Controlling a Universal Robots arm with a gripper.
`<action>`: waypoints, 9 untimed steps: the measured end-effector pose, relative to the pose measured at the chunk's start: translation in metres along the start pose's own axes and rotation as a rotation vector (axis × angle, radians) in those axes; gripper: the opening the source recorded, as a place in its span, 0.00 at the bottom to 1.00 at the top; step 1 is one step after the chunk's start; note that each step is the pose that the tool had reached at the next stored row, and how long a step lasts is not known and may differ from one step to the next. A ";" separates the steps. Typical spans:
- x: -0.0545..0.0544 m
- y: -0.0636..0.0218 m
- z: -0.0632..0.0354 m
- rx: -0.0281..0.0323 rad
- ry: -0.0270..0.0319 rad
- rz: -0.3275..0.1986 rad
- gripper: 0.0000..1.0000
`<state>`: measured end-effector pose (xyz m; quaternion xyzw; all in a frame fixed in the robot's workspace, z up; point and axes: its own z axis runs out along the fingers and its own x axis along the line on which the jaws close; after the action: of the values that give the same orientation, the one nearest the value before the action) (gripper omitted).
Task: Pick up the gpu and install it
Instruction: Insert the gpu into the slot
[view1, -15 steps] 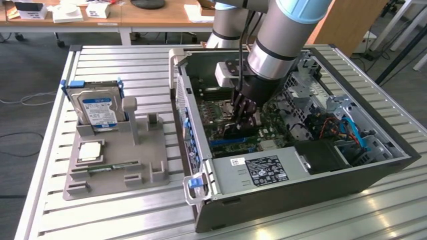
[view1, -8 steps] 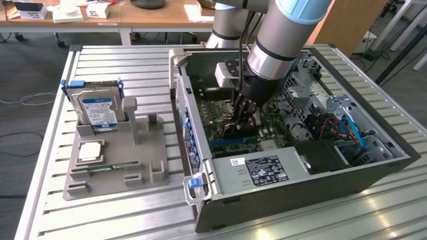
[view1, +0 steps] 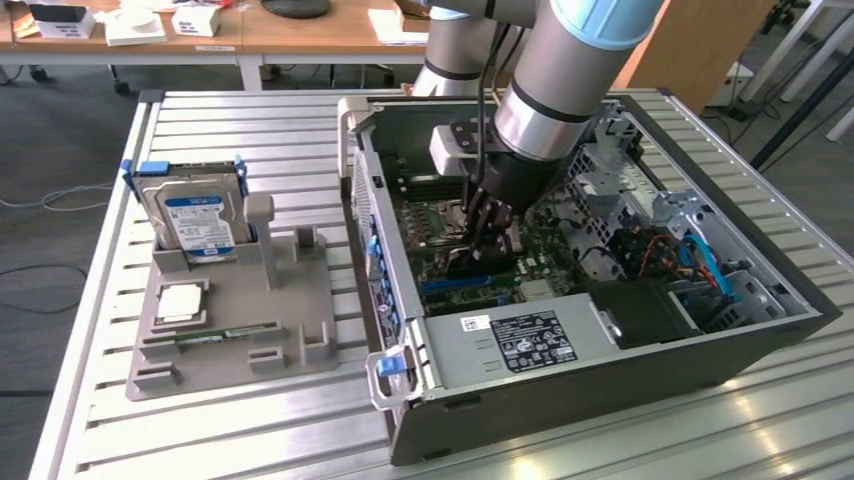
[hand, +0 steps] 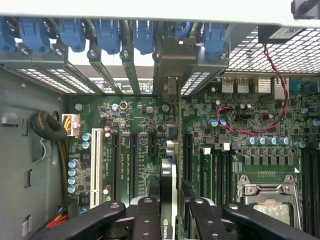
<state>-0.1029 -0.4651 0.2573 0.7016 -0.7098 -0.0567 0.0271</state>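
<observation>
- Exterior view: the arm reaches down into the open computer case (view1: 747, 330), which lies on its side on a slatted metal table (view1: 267, 130).
- The gripper (view1: 489, 238) is low over the motherboard (view1: 541, 262). Its dark fingers are clamped on the gpu (view1: 467, 266), which stands on edge between them, close to the board.
- The power supply (view1: 527, 340) sits in the case just beside that spot, toward the camera.
- Toward the exterior view's left, well apart from the case, a grey fixture (view1: 287, 335) holds a hard drive (view1: 198, 220) upright. A processor (view1: 180, 300) and a RAM stick (view1: 220, 335) lie flat on it.
- Wrist view: the gripper (hand: 172, 212) grasps the gpu (hand: 169, 177) with a black finger (hand: 145, 220) on each side of the card, which is seen edge-on.
- The card runs from the fingers toward the case's rear wall, and its silver bracket (hand: 170, 65) stands at one of the rear slot openings, under a row of blue latches (hand: 107, 32).
- The card's lower edge lines up with the expansion slots on the green motherboard (hand: 135, 150), between the white slot (hand: 96, 160) and the processor socket (hand: 267, 200). Whether it is fully seated cannot be told.
</observation>
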 end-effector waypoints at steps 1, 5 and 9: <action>0.000 0.0000 0.0000 0.0000 0.0001 0.000 0.27; 0.000 0.0000 0.0001 0.0000 0.0000 0.000 0.27; 0.000 -0.0001 0.0005 0.0001 -0.0001 0.000 0.27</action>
<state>-0.1029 -0.4651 0.2568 0.7016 -0.7098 -0.0567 0.0270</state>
